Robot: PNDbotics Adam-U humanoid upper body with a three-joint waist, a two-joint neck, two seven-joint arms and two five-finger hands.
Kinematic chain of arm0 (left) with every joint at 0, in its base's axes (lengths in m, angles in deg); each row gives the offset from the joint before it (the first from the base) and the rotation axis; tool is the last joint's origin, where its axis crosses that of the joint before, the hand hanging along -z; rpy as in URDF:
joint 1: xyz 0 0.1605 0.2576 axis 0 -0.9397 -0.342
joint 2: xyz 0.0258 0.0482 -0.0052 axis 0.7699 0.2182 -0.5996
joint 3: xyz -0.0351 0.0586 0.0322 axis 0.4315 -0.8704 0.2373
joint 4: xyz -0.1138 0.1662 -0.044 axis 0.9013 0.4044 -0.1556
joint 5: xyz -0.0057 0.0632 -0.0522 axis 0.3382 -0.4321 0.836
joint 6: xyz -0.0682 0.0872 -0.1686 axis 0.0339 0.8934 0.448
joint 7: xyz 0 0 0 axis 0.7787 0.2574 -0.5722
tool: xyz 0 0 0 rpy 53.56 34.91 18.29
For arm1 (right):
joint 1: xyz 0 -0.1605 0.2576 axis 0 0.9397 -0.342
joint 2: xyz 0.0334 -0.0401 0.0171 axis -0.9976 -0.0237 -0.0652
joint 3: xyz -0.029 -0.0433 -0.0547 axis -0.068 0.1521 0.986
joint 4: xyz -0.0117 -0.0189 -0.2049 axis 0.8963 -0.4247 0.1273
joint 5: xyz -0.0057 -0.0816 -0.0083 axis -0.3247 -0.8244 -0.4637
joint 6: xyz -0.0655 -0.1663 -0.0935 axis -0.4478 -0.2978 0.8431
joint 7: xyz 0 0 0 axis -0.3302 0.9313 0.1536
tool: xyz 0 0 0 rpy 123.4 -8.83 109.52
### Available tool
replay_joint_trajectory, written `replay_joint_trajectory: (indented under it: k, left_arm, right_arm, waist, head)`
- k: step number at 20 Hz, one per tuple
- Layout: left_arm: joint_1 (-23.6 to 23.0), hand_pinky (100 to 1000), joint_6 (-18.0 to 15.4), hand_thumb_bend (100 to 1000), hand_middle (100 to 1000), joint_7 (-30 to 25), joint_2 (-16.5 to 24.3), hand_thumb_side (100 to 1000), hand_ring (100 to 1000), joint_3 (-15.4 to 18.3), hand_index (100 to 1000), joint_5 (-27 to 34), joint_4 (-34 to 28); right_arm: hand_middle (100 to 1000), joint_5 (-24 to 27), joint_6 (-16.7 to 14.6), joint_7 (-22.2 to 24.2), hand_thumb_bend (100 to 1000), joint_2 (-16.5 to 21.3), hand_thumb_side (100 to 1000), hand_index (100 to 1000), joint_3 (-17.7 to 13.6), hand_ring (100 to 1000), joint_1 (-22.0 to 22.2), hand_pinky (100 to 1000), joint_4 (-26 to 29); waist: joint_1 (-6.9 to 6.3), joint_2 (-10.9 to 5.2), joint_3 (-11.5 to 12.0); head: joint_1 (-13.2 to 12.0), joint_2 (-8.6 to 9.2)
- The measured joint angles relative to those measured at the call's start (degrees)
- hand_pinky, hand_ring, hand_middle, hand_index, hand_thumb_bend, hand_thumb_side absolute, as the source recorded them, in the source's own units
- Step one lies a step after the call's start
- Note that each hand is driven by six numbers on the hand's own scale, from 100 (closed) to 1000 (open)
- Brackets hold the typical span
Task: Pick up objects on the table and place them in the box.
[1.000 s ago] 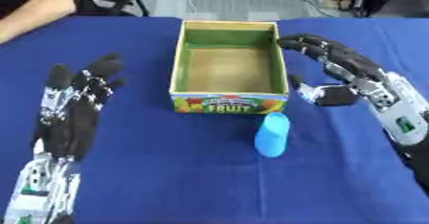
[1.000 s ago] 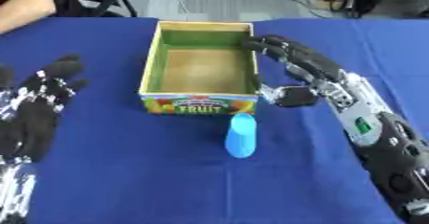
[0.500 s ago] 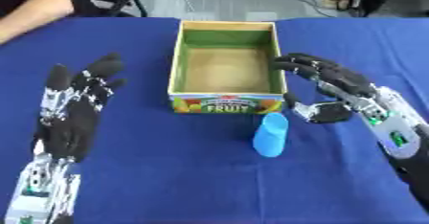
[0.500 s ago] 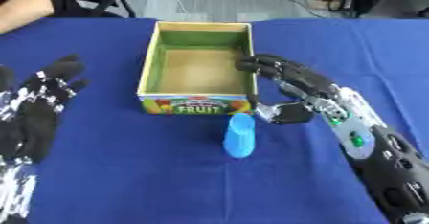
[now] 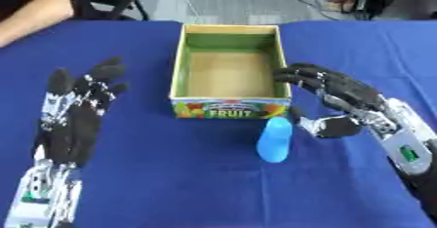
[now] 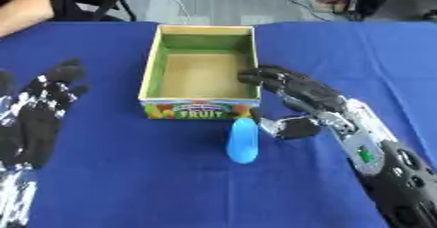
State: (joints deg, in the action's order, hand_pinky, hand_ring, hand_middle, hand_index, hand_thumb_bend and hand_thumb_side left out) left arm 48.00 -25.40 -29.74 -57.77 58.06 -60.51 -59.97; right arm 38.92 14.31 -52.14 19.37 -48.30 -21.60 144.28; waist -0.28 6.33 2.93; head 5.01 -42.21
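Observation:
An open cardboard box (image 5: 181, 66) with green inner walls and a "FRUIT" label on its front stands in the middle of the blue table; nothing shows inside it. A light blue elongated object (image 5: 275, 140) lies just in front of the box's right front corner. My right hand (image 5: 346, 106) hovers open right beside the blue object, fingers spread toward the box's right wall and thumb near the object's top, not gripping it. My left hand (image 5: 78, 117) is held open above the table at the left, fingers pointing away.
The blue cloth-covered table (image 5: 170, 183) stretches all around the box. A person's bare arm (image 5: 34, 8) lies at the far left edge. Chairs and cables stand on the floor beyond the table.
My right hand has moved slightly down and closer to the blue object. The left hand, box and blue object have stayed put.

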Motion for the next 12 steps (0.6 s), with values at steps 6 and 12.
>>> replay_joint_trajectory:
  k: [6,12]
  left_arm:
    - [0.0,905,0.01,822,922,-0.01,0.0,1000,951,0.0,799,0.0,0.0]
    - [0.0,905,0.02,824,922,-0.03,0.0,1000,952,-0.01,798,0.01,0.0]
  right_arm:
    - [943,-0.92,-0.25,0.44,100,-0.02,799,994,0.82,878,-0.02,1000,0.79]
    - [942,-1.45,-0.97,0.59,100,-0.08,796,994,1.74,878,-0.32,1000,0.06]
  waist:
    - [-0.01,0.0,0.01]
    - [-0.01,0.0,0.3]
  head:
    - [0.0,0.0]
    - [0.01,0.01]
